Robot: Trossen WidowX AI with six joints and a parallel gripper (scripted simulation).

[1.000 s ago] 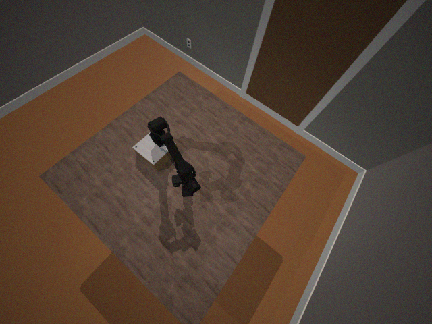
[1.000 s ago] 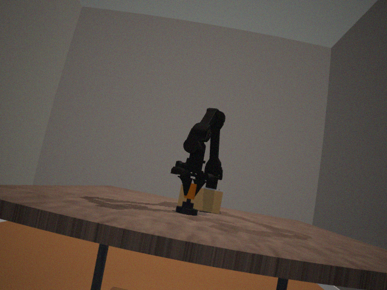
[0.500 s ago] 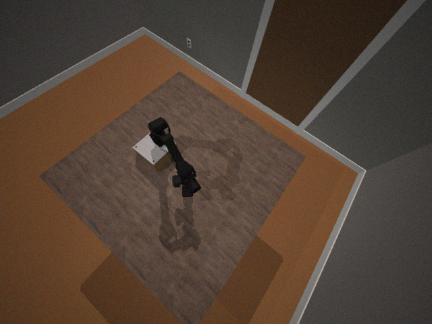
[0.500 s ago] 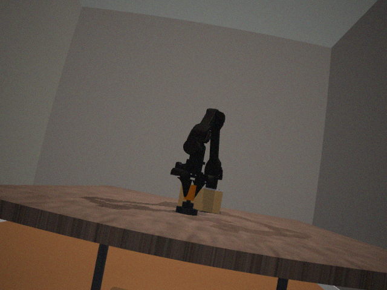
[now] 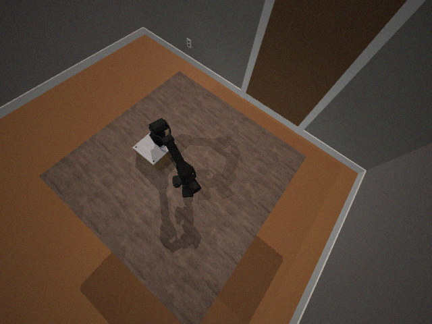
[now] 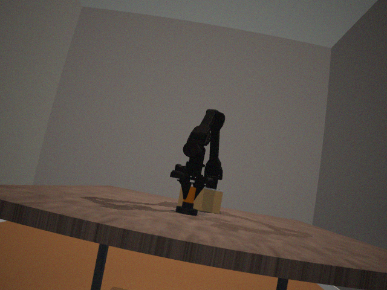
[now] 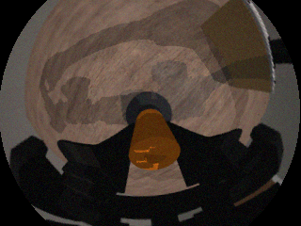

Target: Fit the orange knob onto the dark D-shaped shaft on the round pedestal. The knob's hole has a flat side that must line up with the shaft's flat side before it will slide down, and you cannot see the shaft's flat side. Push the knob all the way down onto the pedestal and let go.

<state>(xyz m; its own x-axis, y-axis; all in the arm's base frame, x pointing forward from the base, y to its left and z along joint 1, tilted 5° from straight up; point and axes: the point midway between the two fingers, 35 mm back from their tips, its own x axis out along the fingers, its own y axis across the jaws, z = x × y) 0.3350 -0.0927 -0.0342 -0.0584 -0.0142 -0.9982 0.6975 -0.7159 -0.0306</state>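
My gripper (image 6: pixel 189 197) (image 7: pixel 150 124), partly open, is closed around the orange knob (image 6: pixel 190 195) (image 7: pixel 154 143). The knob sits above the dark round pedestal (image 6: pixel 186 211) (image 7: pixel 149 100) on the counter (image 5: pixel 223 209) (image 6: pixel 140 221) (image 7: pixel 113 56), low centre in the exterior frame; I cannot tell how the flat sides line up.

Shaft's flat side out of sight below orange knob (image 6: pixel 190 195) (image 7: pixel 154 141); knob's hole hidden too. Top view: knob and pedestal hidden beneath gripper (image 5: pixel 188 190) (image 6: pixel 189 198) (image 7: pixel 154 153). Table's near edge below gripper cut off in wrist view.

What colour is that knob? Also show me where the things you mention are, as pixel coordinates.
Orange (image 6: pixel 190 195) (image 7: pixel 154 141), showing best in the wrist view.
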